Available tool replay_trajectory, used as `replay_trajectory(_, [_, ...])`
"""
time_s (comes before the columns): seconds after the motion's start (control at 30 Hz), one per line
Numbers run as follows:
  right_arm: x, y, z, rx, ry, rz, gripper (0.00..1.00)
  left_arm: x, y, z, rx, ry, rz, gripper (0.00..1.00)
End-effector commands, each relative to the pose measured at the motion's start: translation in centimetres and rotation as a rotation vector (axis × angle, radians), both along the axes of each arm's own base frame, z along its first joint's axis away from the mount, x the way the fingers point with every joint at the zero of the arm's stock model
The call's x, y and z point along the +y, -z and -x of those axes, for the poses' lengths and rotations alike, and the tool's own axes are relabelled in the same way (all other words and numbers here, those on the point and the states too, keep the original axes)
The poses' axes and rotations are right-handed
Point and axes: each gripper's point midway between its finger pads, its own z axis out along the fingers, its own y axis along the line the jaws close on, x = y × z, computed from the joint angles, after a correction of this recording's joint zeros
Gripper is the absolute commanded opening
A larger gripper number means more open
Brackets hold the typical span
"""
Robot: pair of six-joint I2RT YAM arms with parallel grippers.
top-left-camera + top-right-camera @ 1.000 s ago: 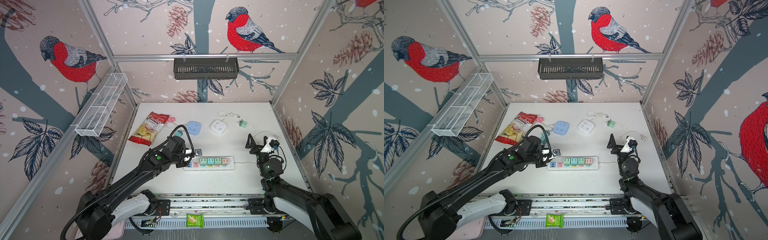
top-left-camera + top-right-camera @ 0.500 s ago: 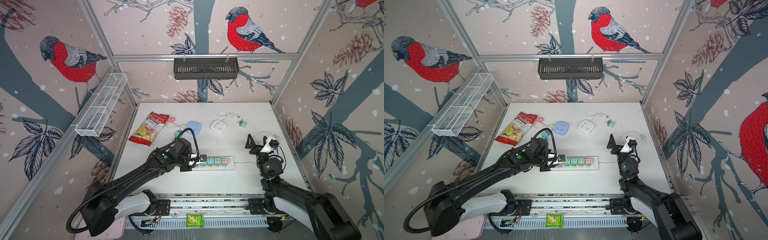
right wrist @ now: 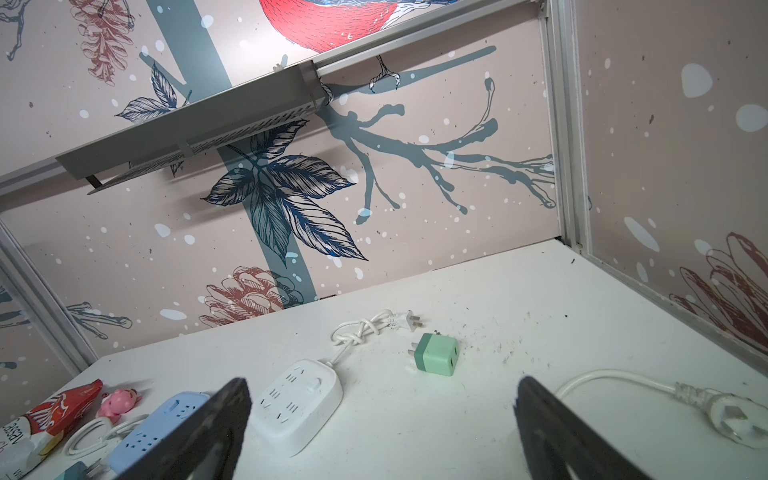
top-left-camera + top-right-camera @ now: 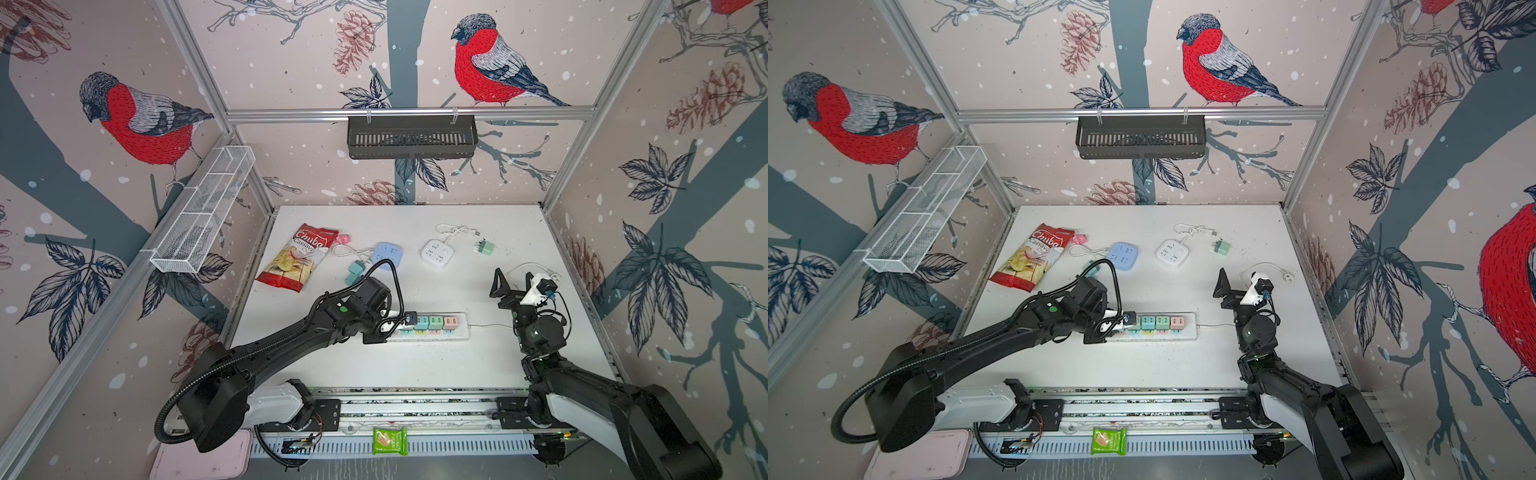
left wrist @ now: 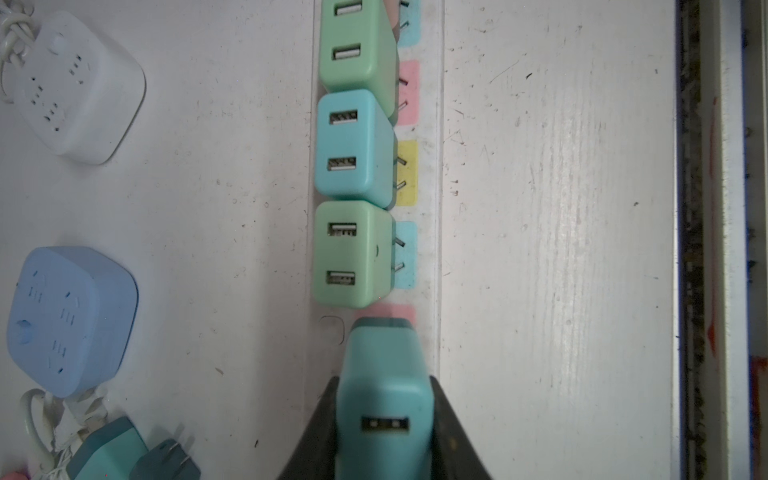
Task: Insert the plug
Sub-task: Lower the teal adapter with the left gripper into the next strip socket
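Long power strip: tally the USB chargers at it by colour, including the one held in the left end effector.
Green chargers: 2
Turquoise: 2, seated turquoise charger and held turquoise charger in the left end effector
Pink charger: 1
Total: 5

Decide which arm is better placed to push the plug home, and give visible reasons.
Left. Its jaws are shut on the teal plug, poised at the free pink socket of the power strip. The right jaws stand open and empty, raised clear of the strip.
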Motion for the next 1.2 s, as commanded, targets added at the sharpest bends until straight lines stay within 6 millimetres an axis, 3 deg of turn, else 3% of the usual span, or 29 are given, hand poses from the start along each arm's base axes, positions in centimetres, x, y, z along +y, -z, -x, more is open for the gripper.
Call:
replay_trajectory(0.0, [0.1, 0.7, 0.3, 0.014, -0.012, -0.003, 1.00, 0.0, 0.2, 0.0, -0.007, 0.019, -0.016, 0.00])
replay_trajectory(0.7, [0.2, 0.7, 0.2, 0.018, -0.016, 0.001, 1.00, -0.1, 3.1, -2.3, 0.040, -0.057, -0.177, 0.00])
replay_trajectory(1.17, [0.2, 0.7, 0.2, 0.016, -0.019, 0.001, 1.00, 0.1, 4.6, -1.8, 0.111, -0.052, -0.250, 0.00])
